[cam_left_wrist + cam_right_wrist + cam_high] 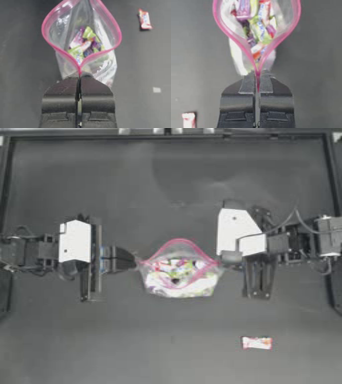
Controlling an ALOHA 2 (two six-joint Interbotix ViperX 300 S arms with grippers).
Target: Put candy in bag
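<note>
The left gripper (137, 262) sits just left of the frame's centre in the top view, its jaws pressed together on the left corner of the bag (179, 273), pinching the pink seal strip. The right gripper (224, 262) mirrors it just right of centre, jaws likewise clamped on the bag's right corner. In the left wrist view the left gripper (79, 76) grips the point where the two sides of the strip meet, and in the right wrist view the right gripper (257, 75) does the same at the opposite end.

Between the two grippers the bag (81, 45) is clear plastic with a pink-red strip along its mouth, and the mouth is spread into a wide open loop. Inside lies a jumble of multicoloured sweets (256, 23), in green, purple, white and orange wrappers.

The candy (256, 343) lies alone on the dark table (100, 343) in the lower right of the top view, well apart from the bag. It is a small rectangle in a white wrapper with pink-red marks (145, 19), far smaller than the bag; part of it shows in the right wrist view (189, 120).
</note>
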